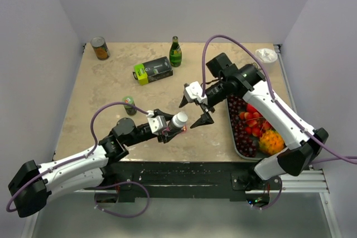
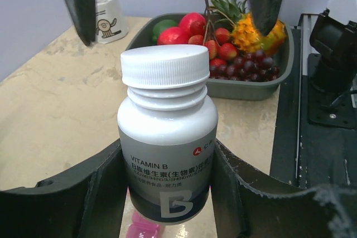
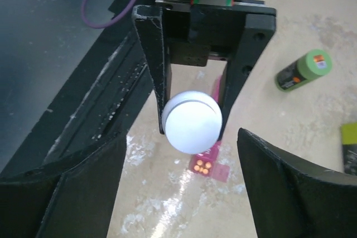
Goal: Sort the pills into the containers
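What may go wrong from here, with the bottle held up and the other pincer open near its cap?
1. The left pincer holds the bottle low on its body, so a twist on the cap by the open right pincer may turn the bottle or make it slip.
2. The organiser lies below the bottle; a dropped cap or bottle could knock it and scatter the orange pills in it.

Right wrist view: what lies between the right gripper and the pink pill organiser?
The white-capped bottle, held by the left gripper, is there, covering part of the pink organiser; the right wrist view shows it.
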Motion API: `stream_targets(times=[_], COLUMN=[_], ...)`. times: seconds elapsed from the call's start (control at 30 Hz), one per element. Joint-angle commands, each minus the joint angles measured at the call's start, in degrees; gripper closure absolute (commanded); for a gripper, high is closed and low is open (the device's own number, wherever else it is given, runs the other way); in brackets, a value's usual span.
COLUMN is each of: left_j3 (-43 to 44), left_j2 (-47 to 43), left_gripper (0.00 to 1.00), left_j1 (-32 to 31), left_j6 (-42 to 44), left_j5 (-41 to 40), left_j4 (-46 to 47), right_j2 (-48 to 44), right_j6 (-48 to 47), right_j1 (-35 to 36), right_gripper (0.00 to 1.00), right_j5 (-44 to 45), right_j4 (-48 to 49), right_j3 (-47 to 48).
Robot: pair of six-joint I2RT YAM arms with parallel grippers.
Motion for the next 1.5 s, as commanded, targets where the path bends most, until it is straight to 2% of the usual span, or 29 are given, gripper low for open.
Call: stream_targets(times=[0.0,0.07,0.17,0.3,0.4,0.5,0.63,0.7,0.87,1.03,1.13,1.17,1.27,1.33,1.37,1.47], left_j3=[2.72,2.72,2.89,3.16,3.16,3.33,8.15,8.69,8.61,7.46,6.85,6.33,4.48,4.3,4.04,4.03], left_j2=[-1.48,-1.22,-0.78,-0.34,-0.34,-0.78,1.23,1.5,0.63,0.1,0.27,0.27,0.36,0.97,1.24,2.73], left_gripper=[1.0,1.0,1.0,1.0,1.0,1.0,1.0,1.0,1.0,1.0,1.0,1.0,1.0,1.0,1.0,1.0], left_j1=[0.33,0.33,0.33,0.42,0.33,0.51,0.51,0.6,0.6,0.6,0.6,0.6,0.6,0.59,0.6,0.6], left_j6=[-2.14,-2.23,-2.4,-2.66,-3.1,-3.63,-3.55,-3.81,-4.51,-8.03,-6.97,-7.06,-6.97,-6.18,-5.75,-2.58], left_j5=[3.59,3.85,4.29,4.3,3.77,2.63,-0.54,-1.06,-3.34,-9.41,-11.7,-12.31,-14.51,-17.58,-18.2,-19.44], left_j4=[0.54,0.81,0.98,1.33,1.69,1.69,-6.46,-6.93,-4.2,1.06,3.69,5.19,10.29,11.52,11.7,9.96], right_j2=[1.42,0.98,0.89,0.89,0.72,0.37,-0.6,-0.78,-1.39,-1.04,-0.16,0.1,1.33,2.9,3.35,5.29], right_j6=[-2.51,0.65,2.86,4.97,6.99,10.23,14.89,18.5,28.49,36.95,45.9,52.02,62.58,66.39,69.89,71.33], right_j1=[2.05,2.49,3.2,3.81,4.6,5.13,5.92,6.44,6.98,7.06,6.98,6.54,6.19,5.92,5.4,4.95], right_gripper=[0.21,0.3,0.36,0.51,0.55,0.64,0.71,0.75,0.77,0.8,0.82,0.82,0.86,0.87,0.84,0.7], right_j5=[-0.81,0.33,0.95,1.39,3.4,5.17,10.6,12.72,16.94,18.53,20.02,20.03,21.42,22.75,22.4,17.84], right_j4=[-3.49,-0.85,1.18,2.94,4.69,6.8,10.48,11.9,18.92,24.63,29.28,30.87,35.89,37.3,37.48,35.9], right_j3=[1.5,0.36,-0.44,-0.79,-1.58,-2.46,-2.55,-2.81,-6.67,-10.1,-11.95,-13.78,-16.51,-16.7,-16.44,-13.99])
